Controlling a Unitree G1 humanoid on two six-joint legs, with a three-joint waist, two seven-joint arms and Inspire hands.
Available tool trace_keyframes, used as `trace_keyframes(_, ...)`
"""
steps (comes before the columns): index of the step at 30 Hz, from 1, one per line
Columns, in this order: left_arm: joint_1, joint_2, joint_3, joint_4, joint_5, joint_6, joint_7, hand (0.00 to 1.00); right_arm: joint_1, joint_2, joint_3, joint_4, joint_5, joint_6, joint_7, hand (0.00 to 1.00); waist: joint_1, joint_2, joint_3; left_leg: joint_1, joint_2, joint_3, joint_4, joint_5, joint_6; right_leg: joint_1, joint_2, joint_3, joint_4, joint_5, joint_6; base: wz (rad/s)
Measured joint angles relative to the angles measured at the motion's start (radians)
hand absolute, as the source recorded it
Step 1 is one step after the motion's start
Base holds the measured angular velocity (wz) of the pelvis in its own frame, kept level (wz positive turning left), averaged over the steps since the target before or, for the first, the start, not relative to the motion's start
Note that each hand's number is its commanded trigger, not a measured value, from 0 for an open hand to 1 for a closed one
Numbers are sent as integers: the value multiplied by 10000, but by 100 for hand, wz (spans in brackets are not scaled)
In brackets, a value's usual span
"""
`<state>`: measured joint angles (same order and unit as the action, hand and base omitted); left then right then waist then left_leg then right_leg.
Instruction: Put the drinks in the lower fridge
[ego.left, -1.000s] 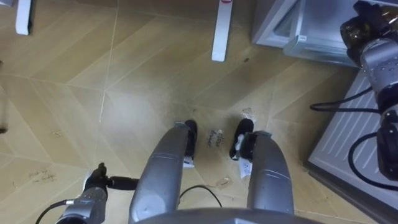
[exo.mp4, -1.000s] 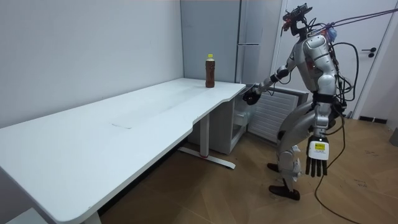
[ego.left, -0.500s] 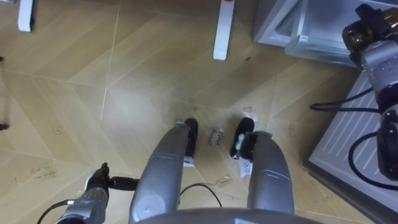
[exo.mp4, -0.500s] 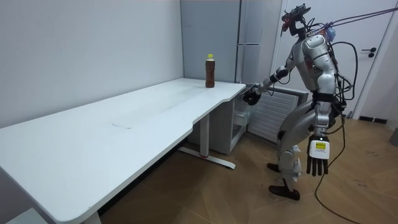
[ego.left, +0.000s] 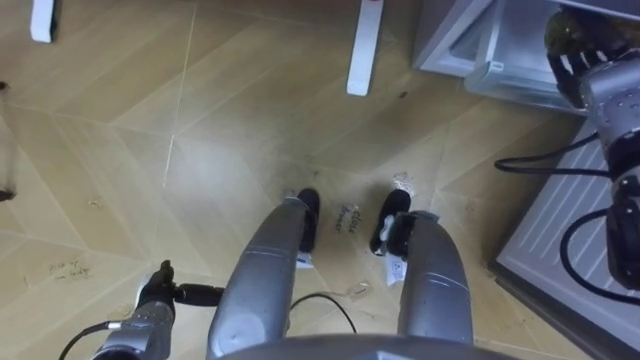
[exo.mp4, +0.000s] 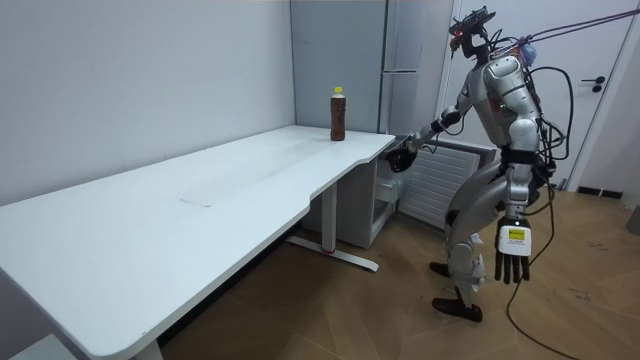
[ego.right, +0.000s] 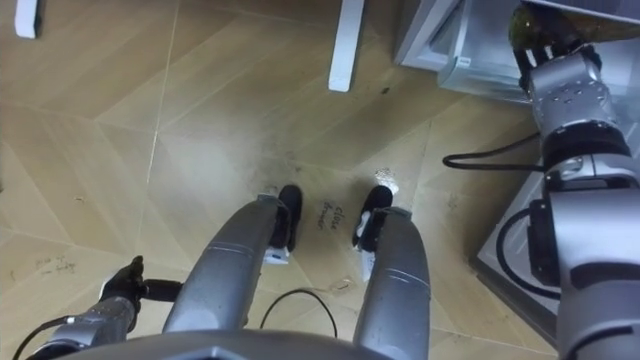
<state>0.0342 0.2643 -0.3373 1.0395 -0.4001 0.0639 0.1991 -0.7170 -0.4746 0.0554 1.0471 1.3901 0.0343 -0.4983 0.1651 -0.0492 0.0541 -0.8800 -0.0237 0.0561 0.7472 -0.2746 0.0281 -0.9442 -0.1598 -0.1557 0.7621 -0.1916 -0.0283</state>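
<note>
Right hand (ego.right: 566, 88) is out at the mouth of the lower fridge (ego.left: 452, 42), fingers opening off a dark bottle (ego.right: 533, 28). The grip is partly hidden, so read it as loosening but not confirmed. Left hand (exo.mp4: 511, 266) hangs at the hip, fingers straight, nothing in it. A second bottle (exo.mp4: 338, 113) stands upright on the worktop (exo.mp4: 200, 200), at the fridge end.

Step in hand, as I read it, is placing the drink inside.
- Keep the hand over the open drawer, so the bottle goes in on its side and clears the compartment's pale front edge (ego.left: 495, 70).
- Let it lie in the drawer as you loosen the fingers.
- Mind the ribbed white panel (ego.left: 570, 215) just beside your right arm.
</note>
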Motion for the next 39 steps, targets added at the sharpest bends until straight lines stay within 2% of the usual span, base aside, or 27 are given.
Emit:
trace_keyframes(3,17,0,-1,3,0,4,108,0,-1,-16,-4,-35,30,-23,-13,0,-43,-1,0,-2,-35,-23,3,11,17,6,-29,-3,10,-8,13,0)
trace_keyframes(6,17,0,-2,-1,-1,1,127,0,-29,-101,-7,-270,28,-250,143,0,-114,-2,-1,3,-49,-22,21,19,32,28,-55,-5,12,-5,18,0)
trace_keyframes(25,92,4,-5,1,0,-29,136,0,261,-114,51,-276,-177,-239,424,0,-83,-1,-1,385,-47,0,-15,26,67,386,-49,7,-15,5,62,0)
trace_keyframes(30,94,4,-6,8,-1,-29,30,0,382,-105,203,90,-161,-231,887,0,-11,-1,0,691,-42,-33,-35,14,63,705,-61,-46,-22,-28,47,0)
trace_keyframes(33,124,22,-10,14,-3,-16,-219,0,419,-100,410,623,-200,-183,1387,0,39,0,0,998,51,-51,-109,-9,44,1085,-74,-273,-223,-44,9,-4)
trace_keyframes(39,221,73,26,26,20,48,-657,0,890,-68,418,862,-185,-99,2185,0,103,-1,1,1531,187,-143,-472,32,0,1788,190,-352,-880,160,87,-3)
